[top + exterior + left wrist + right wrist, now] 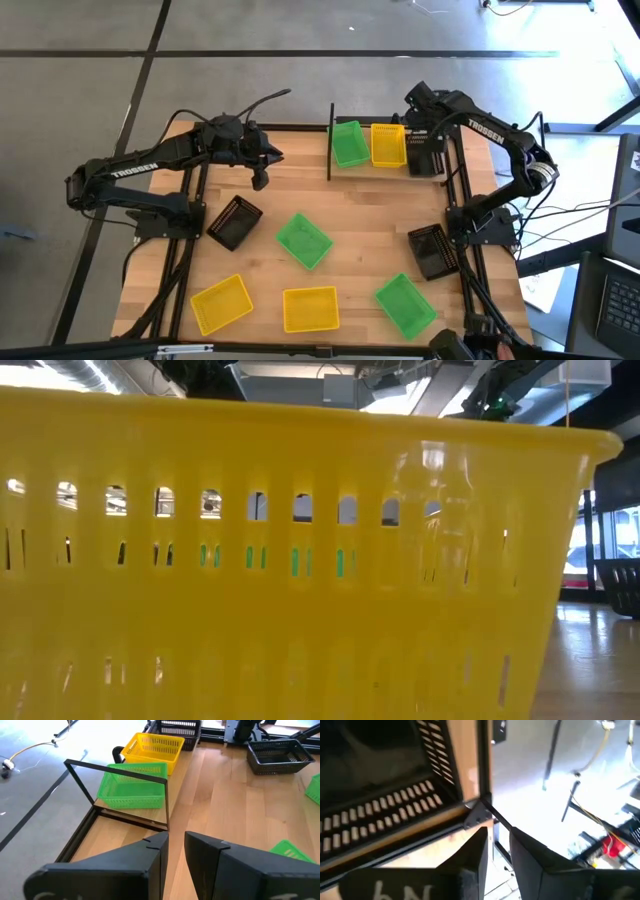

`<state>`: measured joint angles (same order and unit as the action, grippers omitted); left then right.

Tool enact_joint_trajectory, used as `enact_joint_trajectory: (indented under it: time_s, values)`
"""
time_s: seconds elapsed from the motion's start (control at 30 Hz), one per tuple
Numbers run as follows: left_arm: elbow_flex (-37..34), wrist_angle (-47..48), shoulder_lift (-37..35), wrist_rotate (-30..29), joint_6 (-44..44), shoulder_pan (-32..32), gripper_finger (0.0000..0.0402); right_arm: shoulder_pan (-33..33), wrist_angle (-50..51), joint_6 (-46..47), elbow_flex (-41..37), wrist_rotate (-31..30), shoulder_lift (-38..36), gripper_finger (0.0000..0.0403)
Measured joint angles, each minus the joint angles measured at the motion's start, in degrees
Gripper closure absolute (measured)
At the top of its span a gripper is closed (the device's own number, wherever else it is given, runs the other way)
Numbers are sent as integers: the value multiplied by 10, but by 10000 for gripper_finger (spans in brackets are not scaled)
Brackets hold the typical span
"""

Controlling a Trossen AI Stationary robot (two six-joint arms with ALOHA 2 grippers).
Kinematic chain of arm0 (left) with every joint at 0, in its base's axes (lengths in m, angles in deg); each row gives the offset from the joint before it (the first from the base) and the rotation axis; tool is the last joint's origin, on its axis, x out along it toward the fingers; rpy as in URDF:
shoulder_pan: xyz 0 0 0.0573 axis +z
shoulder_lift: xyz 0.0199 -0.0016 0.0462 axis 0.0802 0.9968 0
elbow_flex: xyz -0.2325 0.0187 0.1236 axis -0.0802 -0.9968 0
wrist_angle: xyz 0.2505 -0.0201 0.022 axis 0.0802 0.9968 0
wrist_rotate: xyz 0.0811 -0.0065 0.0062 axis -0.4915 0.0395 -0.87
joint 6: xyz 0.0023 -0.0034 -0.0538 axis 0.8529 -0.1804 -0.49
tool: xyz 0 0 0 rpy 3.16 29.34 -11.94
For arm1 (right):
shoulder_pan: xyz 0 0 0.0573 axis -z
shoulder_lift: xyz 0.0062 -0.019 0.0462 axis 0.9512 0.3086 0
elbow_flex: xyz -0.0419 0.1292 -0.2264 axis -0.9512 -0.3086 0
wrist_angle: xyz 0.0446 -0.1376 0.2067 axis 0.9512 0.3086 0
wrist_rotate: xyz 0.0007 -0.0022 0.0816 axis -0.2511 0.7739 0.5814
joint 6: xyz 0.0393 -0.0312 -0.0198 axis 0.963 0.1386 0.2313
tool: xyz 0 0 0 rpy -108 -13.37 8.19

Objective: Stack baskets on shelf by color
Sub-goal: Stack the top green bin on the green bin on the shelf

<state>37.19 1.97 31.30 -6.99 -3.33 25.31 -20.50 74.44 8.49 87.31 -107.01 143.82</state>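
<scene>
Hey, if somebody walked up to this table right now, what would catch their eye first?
Probably the bright baskets scattered across the near half of the table: two yellow ones and two green ones. Next, the shelf at the far edge, holding a green, a yellow and a black basket side by side.

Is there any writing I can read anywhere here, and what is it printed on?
"TROSSEN": white letters on the left arm, high view.
"TROSSEN": white letters on the right arm, high view.
Pale marks on the right gripper, right wrist view: too blurred to read.
Baskets and shelf: no writing visible.
</scene>
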Motion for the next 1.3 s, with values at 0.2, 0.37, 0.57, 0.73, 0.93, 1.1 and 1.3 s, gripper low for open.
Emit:
enact_joint_trajectory:
  time_s: [0.2,0.37,0.57,0.73,0.93,1.1,1.3]
  values:
    - [0,21,0,-30,-16,0,347,-11,-2,40,0,6,-47,338]
    - [0,36,0,-30,-90,0,347,-49,0,124,0,45,-105,340]
    - [0,88,0,12,-183,-18,347,-110,3,247,0,277,-179,340]
    - [0,151,0,14,-234,-55,347,-177,-6,310,0,362,-217,341]
    - [0,218,0,9,-370,-107,347,-251,-6,370,0,424,-240,341]
    - [0,223,0,-63,-424,-157,347,-312,-6,387,0,426,-231,341]
    - [0,223,0,-94,-454,-203,347,-377,-33,481,0,423,-199,341]
